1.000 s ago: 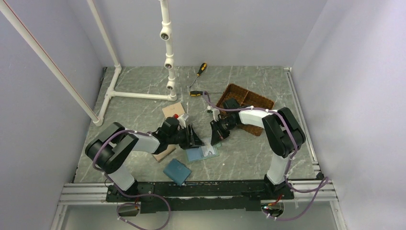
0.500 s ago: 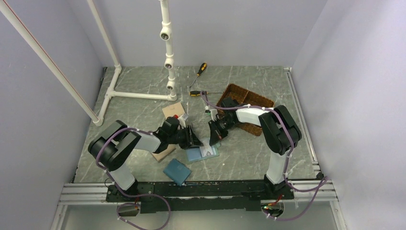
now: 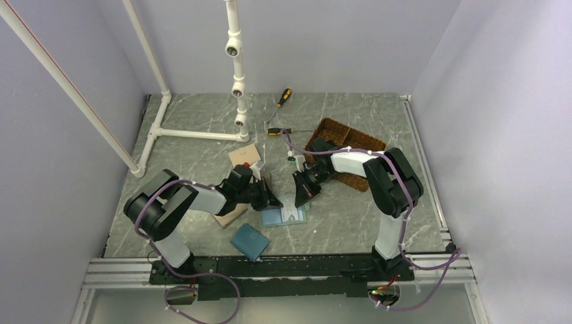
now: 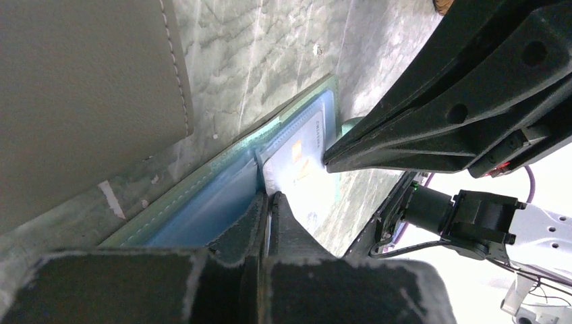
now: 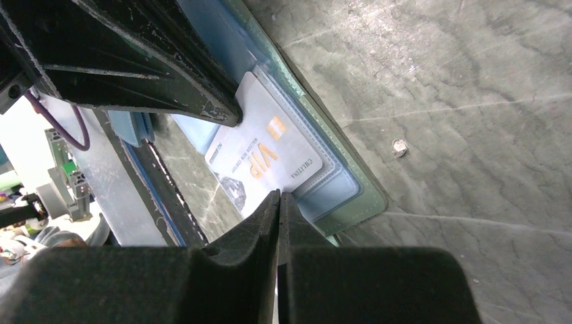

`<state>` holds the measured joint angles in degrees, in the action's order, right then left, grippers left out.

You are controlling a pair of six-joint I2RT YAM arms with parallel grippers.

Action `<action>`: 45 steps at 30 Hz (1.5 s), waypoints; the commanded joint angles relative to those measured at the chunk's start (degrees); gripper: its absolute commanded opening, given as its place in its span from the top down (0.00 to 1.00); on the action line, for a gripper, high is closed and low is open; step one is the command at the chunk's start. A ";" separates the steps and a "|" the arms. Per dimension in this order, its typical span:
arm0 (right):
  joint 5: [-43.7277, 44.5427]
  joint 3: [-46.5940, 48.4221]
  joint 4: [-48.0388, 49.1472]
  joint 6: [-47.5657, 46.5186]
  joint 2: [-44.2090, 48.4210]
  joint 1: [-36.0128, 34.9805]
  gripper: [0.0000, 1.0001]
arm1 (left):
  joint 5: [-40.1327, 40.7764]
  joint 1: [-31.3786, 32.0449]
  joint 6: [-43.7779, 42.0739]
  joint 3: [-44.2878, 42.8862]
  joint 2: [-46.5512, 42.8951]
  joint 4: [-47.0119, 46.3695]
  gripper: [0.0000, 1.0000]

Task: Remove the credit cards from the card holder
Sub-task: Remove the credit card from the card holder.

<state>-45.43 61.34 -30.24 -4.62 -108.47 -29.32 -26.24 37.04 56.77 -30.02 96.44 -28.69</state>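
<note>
The sage-green card holder (image 3: 278,217) lies open on the table, with its pale blue pockets (image 4: 202,202) facing up. A whitish credit card (image 5: 263,145) printed "VIP" sticks partway out of a pocket (image 5: 324,185). My left gripper (image 4: 270,197) is shut, and the card's near corner runs into the seam between its fingertips. My right gripper (image 5: 278,194) is shut too, its tip resting against the card's opposite long edge beside the pocket. Seen from above, the left gripper (image 3: 275,200) and right gripper (image 3: 298,200) nearly meet over the holder. No other credit cards show.
A darker blue wallet (image 3: 249,241) lies near the front. A tan wallet (image 3: 243,155) sits behind the left arm, and a grey-brown one (image 4: 88,88) lies under it. The woven basket (image 3: 351,145) is behind the right arm. Two screwdrivers (image 3: 285,98) and a white pipe frame (image 3: 195,133) lie farther back.
My left gripper has closed from half open to shut at the card's corner. The right gripper has edged left toward it, staying shut. The holder has slid slightly left.
</note>
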 commanded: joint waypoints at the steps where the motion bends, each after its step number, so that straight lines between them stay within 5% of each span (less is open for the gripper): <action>1: 3.23 0.53 0.91 -1.19 -2.55 -1.54 0.94 | 0.95 0.93 -2.70 0.30 -3.00 4.10 1.00; 27: 6.32 1.32 -0.70 -2.36 -3.87 -1.44 0.90 | -7.14 -4.16 0.70 5.19 -4.80 -2.12 1.00; 36: 6.03 1.41 -0.96 -2.50 -3.93 -1.43 0.90 | -9.37 -4.61 4.16 6.15 -1.38 -7.36 0.62; 45: 5.23 1.62 -1.27 -2.60 -4.29 -1.43 0.90 | -7.16 -4.60 8.94 7.60 3.39 -14.14 0.64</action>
<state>-45.69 62.92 -31.59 -4.54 -110.13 -30.11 -34.76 32.69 62.96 -23.97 96.73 -37.47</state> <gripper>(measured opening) 0.096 0.378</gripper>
